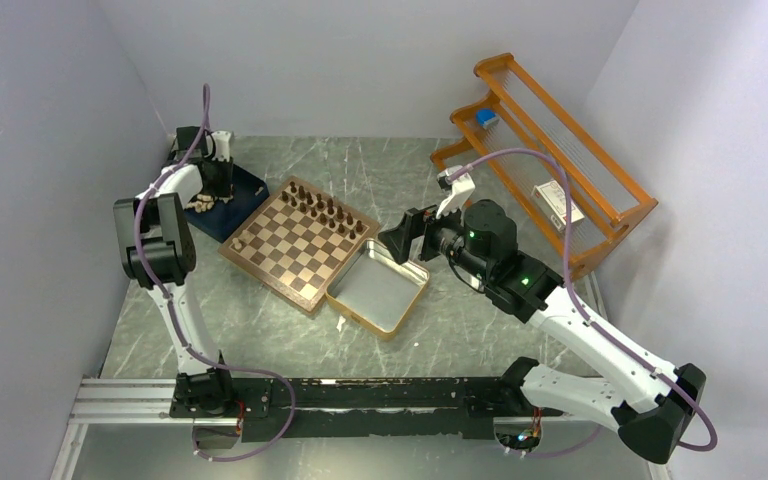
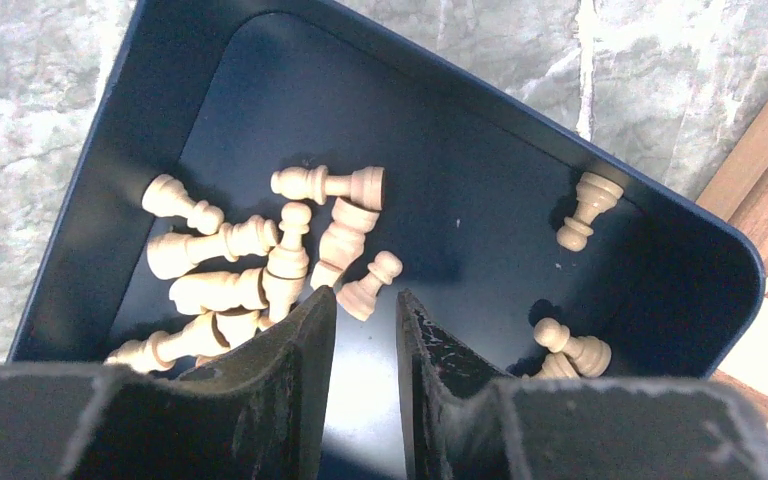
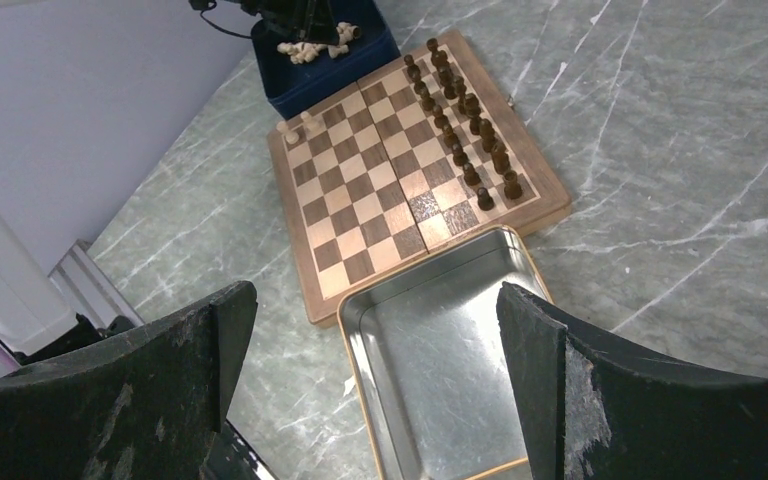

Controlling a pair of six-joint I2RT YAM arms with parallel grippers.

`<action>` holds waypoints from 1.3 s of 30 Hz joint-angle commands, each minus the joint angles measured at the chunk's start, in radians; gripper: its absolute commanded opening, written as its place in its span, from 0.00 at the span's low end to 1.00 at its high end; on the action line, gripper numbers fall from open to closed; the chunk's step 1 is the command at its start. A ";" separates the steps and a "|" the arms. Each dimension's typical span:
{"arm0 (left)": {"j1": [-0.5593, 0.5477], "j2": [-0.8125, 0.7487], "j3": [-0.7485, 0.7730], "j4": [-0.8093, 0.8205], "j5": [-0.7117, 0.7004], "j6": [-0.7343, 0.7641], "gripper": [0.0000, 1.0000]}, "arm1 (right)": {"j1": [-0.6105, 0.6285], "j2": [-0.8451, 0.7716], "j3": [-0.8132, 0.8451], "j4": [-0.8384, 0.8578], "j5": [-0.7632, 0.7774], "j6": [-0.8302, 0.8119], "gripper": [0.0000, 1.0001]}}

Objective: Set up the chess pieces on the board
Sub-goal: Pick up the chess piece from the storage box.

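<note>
Left tool [image 2: 363,305] over navy tray [image 2: 110,170]; right tool [image 3: 375,300] near silver tin [image 3: 440,350].
Both empty: left jaws narrowly parted (pale chess pieces [image 2: 260,260] lie beneath), right jaws wide; dark pieces [image 3: 465,130] stand on board [image 3: 360,210].

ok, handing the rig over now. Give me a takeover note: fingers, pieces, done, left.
Left gripper: fingers slightly apart, nothing between them, low over the navy tray.
Right gripper: fingers wide open, empty, above the silver tin beside the board.
Dark pieces: standing in two rows along one edge of the board.
Pale pieces: most lie tipped over in the tray; a couple stand on the board corner nearest it.
Done: dark side looks set.
Left: nearly all of the pale side.
</note>
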State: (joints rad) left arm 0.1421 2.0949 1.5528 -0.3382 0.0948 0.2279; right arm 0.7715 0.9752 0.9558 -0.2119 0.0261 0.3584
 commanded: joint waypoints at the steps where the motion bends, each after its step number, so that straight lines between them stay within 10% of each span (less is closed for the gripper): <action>1: -0.002 0.042 0.047 -0.012 0.045 0.035 0.33 | -0.006 0.003 0.024 0.029 -0.006 0.001 0.95; 39: -0.027 0.053 0.020 -0.066 -0.010 0.030 0.32 | -0.006 -0.028 0.003 0.050 -0.012 0.003 0.95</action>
State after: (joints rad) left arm 0.1272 2.1639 1.5787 -0.3672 0.0940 0.2584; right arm 0.7715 0.9722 0.9558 -0.1852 0.0166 0.3588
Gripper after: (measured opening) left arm 0.322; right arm 0.950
